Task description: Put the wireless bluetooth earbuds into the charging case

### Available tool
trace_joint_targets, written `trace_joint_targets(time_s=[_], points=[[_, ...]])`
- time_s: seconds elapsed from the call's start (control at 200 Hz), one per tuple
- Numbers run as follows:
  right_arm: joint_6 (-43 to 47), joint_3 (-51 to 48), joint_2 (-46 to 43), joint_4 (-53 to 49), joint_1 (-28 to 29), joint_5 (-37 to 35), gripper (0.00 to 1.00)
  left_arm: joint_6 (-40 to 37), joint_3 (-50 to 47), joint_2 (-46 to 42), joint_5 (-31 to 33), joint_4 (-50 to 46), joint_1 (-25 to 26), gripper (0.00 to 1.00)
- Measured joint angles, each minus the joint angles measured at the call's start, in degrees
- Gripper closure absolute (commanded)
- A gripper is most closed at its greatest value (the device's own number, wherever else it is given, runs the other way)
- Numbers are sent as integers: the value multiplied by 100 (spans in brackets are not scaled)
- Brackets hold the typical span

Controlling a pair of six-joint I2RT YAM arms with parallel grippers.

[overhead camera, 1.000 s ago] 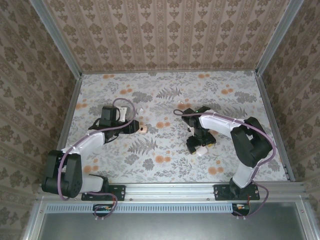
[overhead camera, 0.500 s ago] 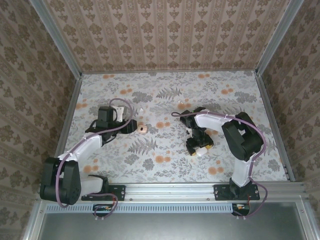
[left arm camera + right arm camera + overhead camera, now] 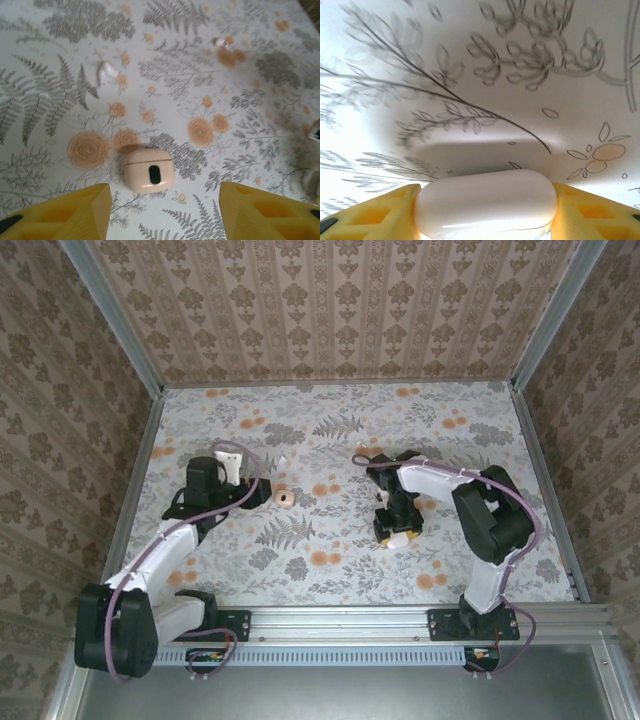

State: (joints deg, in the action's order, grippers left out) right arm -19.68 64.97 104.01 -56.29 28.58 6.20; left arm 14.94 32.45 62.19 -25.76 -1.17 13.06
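Left hand (image 3: 165, 200) released: left fingers (image 3: 65, 215) yellow, spread wide, nothing between them, well above the surface (image 3: 330, 580). Tan piece (image 3: 149, 171) lies flat on the surface just ahead of the gap, touching neither finger. It is rounded, with a dark oval slot facing up and a thin seam line above the slot. In top view the tan piece is at 3 o'clock of the left hand, close.

Earbuds: both loose on the surface, inside nothing. Near earbud (image 3: 106, 72) is white and lies on its side, at 11 o'clock of the tan piece in left wrist view. In top view it is at 12 o'clock of the tan piece, near but apart. Far earbud (image 3: 220, 41) is small and blurry, at 1 o'clock of the tan piece in left wrist view, well apart from the near one. Can't tell how it lies.

Right hand (image 3: 398, 535) grasping the white box (image 3: 485, 202). In right wrist view the box is wedged between the right fingers (image 3: 595, 212), both sides touching, glossy rounded edge toward the camera. Lid open or closed: can't tell. The box is low over the surface with its shadow right behind it; can't tell if it touches. In top view the right hand and box are between 3 and 4 o'clock of the tan piece, well apart from it and from both earbuds.
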Motion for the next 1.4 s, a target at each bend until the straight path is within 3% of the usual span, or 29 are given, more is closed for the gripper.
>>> trace_joint_targets(time_s=[0.245,0.535,0.805,0.985,1.19,1.4], points=[[-754,136,-1005,474,-96,492,55,2,-225,-483,-367,894,269,43],[-1987,234,-2168,1589,-96,828,61,0,-243,-490,-234,2170,1974,40],[-2739,238,-2636,2249,-24,938,61,-17,-243,308,13,3364,2929,38],[-2966,238,-2726,2404,151,975,61,-7,-177,946,28,4074,3152,38],[-3049,238,-2743,2404,293,975,61,114,81,1449,17,4553,3193,48],[-3108,238,-2813,2426,348,973,61,245,186,1779,-15,4854,3193,51]])
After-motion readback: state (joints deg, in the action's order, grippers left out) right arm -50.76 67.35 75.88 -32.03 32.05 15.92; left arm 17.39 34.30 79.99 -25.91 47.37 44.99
